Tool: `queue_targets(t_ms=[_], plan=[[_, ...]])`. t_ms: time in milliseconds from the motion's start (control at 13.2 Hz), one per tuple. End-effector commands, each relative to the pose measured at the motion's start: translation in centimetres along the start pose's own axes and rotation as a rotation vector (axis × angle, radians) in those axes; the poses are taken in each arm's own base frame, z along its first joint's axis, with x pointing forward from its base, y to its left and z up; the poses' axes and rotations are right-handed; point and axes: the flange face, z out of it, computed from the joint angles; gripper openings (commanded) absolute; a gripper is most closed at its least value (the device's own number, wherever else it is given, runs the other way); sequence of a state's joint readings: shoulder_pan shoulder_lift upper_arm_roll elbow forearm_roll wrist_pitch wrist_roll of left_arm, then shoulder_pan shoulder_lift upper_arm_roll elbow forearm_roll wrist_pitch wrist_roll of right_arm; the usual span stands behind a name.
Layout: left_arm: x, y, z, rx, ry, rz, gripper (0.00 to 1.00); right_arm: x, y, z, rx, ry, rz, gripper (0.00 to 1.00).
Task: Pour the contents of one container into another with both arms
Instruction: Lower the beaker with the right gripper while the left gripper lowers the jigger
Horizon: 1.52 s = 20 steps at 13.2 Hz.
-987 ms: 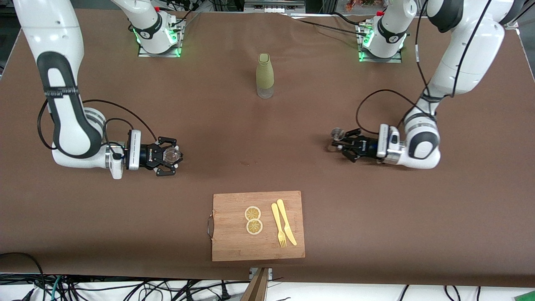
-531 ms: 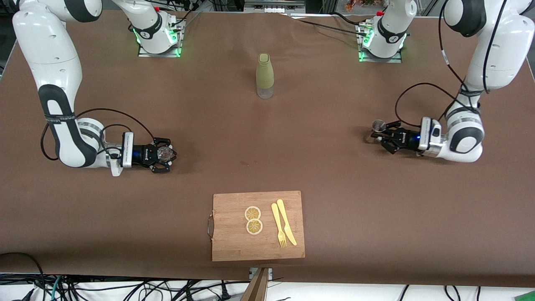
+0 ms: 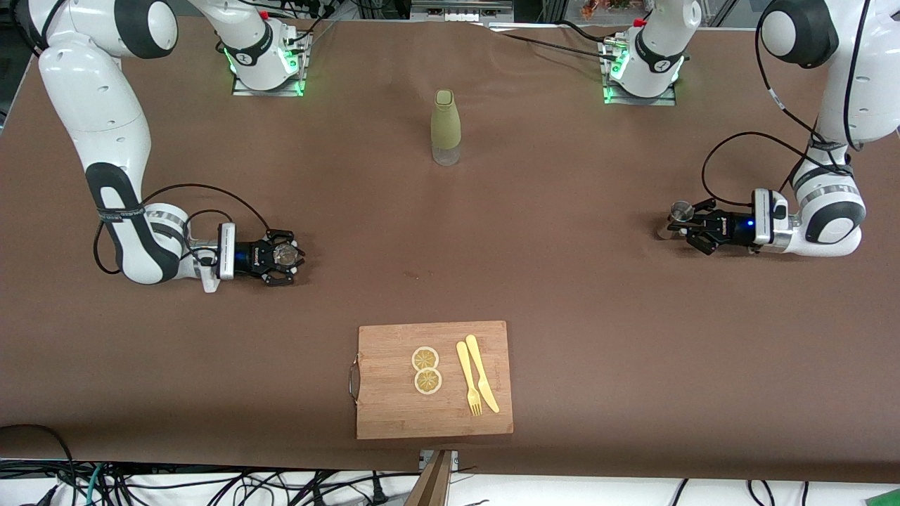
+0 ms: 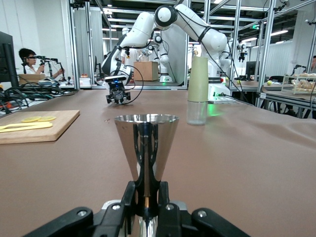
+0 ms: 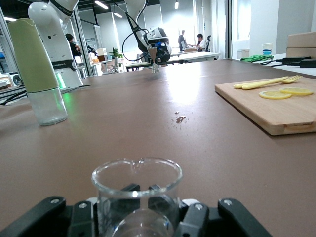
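grippers first: my left gripper (image 3: 683, 225) pinches the jigger (image 3: 680, 210) low at the left arm's end of the table (image 3: 534, 281); my right gripper (image 3: 287, 258) clasps the glass tumbler (image 3: 284, 256) low at the right arm's end, well apart.
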<state>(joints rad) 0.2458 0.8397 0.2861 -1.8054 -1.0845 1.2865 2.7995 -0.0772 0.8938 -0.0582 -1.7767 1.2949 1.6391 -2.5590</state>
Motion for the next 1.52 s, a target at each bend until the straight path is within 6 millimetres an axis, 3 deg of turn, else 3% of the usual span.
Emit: queue_targets(t_ms=[0,76,152,380,607,683,759,835,911,1063,1442], plan=[[-2.4,0.1,-0.3,0.015,0.034,0.242,0.0,-1.0,-0.1,-0.3,-0.005,0.032,0.004,0.35],[-2.8,0.0,-0.6,0.018,0.033,0.246,0.0,-1.2,-0.2,-0.2,-0.002,0.031,0.008,0.7],[-3.4,0.0,-0.6,0.013,0.034,0.245,0.0,-1.4,-0.4,-0.2,0.0,0.033,0.013,1.0],[-4.5,0.0,-0.5,0.019,0.041,0.261,0.0,-1.6,-0.7,-1.5,-0.001,0.03,0.013,1.0],[-5.6,0.4,-0.3,0.011,0.063,0.245,0.0,-1.6,-0.8,-4.2,-0.023,0.01,0.034,1.0],[-5.7,0.5,-0.4,0.011,0.061,0.241,0.07,-1.7,-0.8,-5.5,-0.036,-0.011,0.058,1.0],[-5.7,0.5,-0.5,0.01,0.056,0.244,0.35,-1.5,-1.0,-6.9,-0.03,-0.046,0.075,1.0],[-5.5,0.1,-0.7,0.008,0.049,0.255,0.95,-0.8,-1.2,-8.3,-0.016,-0.083,0.11,1.0],[-5.2,-0.4,-1.3,0.004,0.037,0.267,1.0,1.1,-1.3,-9.8,0.007,-0.115,0.147,1.0],[-4.8,-0.8,-3.2,0.015,-0.022,0.248,1.0,4.5,-1.8,-12.9,0.049,-0.168,0.249,1.0],[-2.5,-2.4,-9.0,-0.068,-0.291,-0.095,1.0,14.2,-2.7,-17.6,0.049,-0.369,0.488,1.0]])
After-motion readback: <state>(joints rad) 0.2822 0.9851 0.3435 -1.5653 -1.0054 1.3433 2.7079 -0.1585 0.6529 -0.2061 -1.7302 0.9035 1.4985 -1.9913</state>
